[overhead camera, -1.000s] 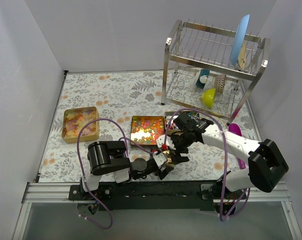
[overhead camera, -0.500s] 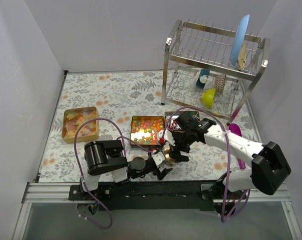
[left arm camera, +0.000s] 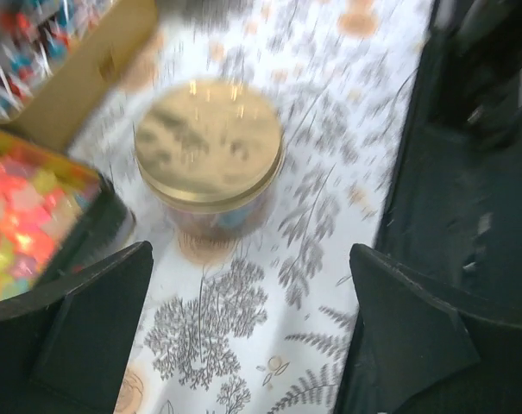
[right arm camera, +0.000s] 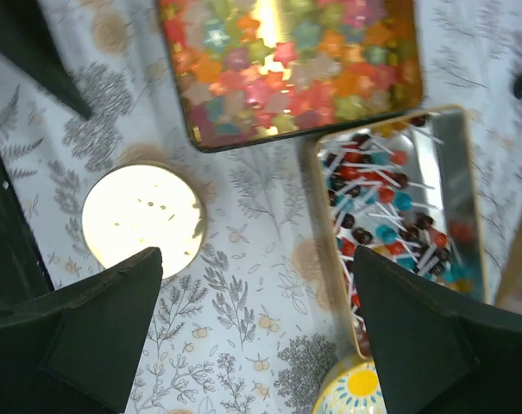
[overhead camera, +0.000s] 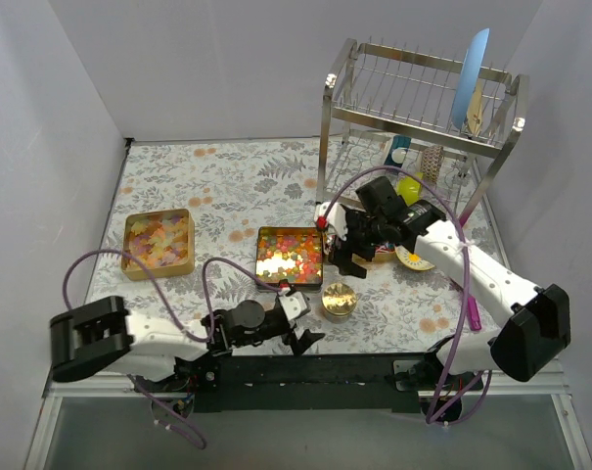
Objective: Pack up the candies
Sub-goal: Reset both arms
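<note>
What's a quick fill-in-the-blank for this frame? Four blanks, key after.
The jar has a lid that is ___ in colour. The left gripper and right gripper hold nothing; both sets of jaws are ___. In the dish rack stands a ___ plate. The pale gummies fill the tin on the table's ___ side.
Missing words: gold; open; blue; left.
</note>
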### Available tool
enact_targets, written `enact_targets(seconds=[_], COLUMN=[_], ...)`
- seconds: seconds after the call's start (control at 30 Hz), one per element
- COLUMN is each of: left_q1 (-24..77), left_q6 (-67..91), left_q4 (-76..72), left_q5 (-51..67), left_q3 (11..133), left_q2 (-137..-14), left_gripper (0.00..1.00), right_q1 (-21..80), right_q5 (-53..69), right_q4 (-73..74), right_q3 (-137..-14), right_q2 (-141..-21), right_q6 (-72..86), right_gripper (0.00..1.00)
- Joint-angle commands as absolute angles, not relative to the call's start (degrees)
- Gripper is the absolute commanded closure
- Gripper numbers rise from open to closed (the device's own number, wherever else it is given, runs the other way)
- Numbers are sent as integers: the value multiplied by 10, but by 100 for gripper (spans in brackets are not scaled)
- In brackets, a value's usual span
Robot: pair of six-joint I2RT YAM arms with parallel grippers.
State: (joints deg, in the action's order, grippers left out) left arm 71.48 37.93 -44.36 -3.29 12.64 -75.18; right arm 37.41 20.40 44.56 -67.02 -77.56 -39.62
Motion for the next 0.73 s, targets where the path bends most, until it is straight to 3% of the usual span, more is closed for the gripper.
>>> enact_targets(seconds=[0.0, 0.13, 0.3, 0.57, 0.7], left_q1=[713, 694, 550, 397, 289], left_q6=[383, 420, 413, 407, 408], left_q4=[-221, -47, 111, 166, 131], left_q5=[-22, -122, -103, -15, -34], left_q3=[195, 288, 386, 409, 445], left_q2=[-553, -485, -472, -486, -512], left_gripper=[2, 2, 2, 2, 2], right_q1=[360, 353, 352, 305, 275], right_q5=[113, -18, -131, -183, -142], right_q4=[422, 413, 421, 436, 472], right_q3=[-723, -736, -747, -662, -658], right_q2=[-742, -728, -705, -600, -570], right_q6=[-257, -141, -121, -161, -171], right_gripper=[2, 2, 2, 2, 2])
